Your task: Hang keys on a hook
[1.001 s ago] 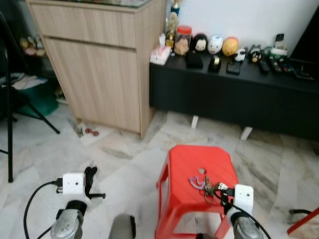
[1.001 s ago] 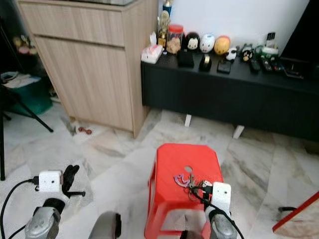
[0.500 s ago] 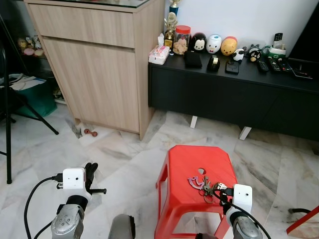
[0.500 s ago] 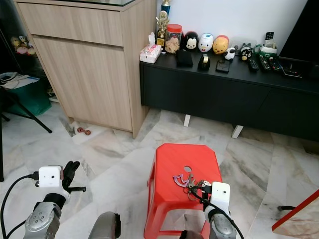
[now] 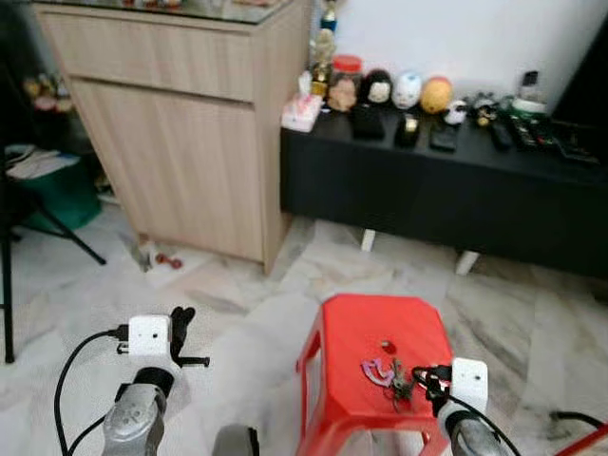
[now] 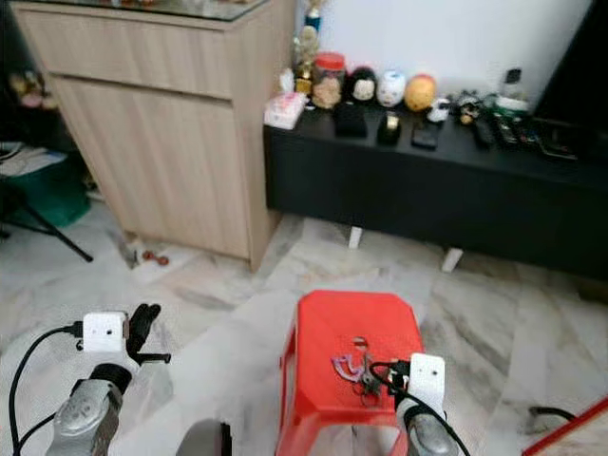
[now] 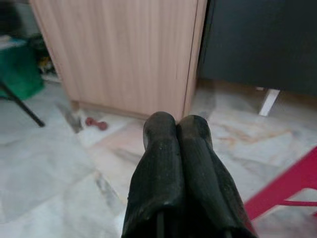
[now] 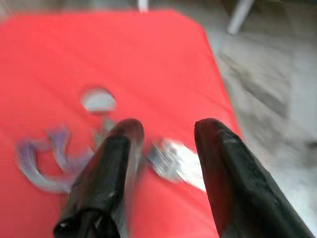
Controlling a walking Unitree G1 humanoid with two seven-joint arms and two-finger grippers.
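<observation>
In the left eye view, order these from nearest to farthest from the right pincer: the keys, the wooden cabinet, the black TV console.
1. The keys: on the red stool, just beside the open right pincer.
2. The black TV console: ahead, against the wall.
3. The wooden cabinet: farthest, ahead on the left.

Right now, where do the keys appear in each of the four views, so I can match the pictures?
Left eye view: keys on the red stool, just left of the right hand.
Right eye view: same place, keys on the stool's right half.
Left wrist view: not there.
Right wrist view: keys, blurred, between the open fingers.
Shared landmark: the hole in the stool top.
</observation>
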